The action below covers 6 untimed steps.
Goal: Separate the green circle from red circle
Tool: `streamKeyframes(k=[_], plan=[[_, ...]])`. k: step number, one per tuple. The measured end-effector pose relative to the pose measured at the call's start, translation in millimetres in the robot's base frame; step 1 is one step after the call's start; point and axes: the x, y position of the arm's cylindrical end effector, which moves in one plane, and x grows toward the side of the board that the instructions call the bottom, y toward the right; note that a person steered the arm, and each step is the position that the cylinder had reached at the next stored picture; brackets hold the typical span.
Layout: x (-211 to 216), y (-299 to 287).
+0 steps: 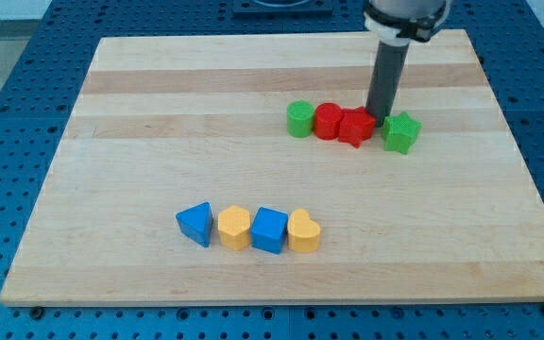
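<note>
The green circle (299,119) stands on the wooden board, touching the red circle (327,121) on its right. A second red block (355,127), star-like in shape, touches the red circle's right side. A green star-like block (401,132) sits further right. My tip (380,115) is down on the board just behind the gap between the second red block and the green star-like block, at the right end of this row, away from the green circle.
A row of blocks lies toward the view's bottom: a blue triangle (195,224), a yellow block (234,228), a blue block (269,229) and a yellow heart (303,231). The board's (111,142) edges border a blue perforated table.
</note>
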Motion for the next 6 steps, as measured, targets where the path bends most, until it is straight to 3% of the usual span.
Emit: streamKeyframes(k=[2,6], plan=[[-27,0],[-25,-119]])
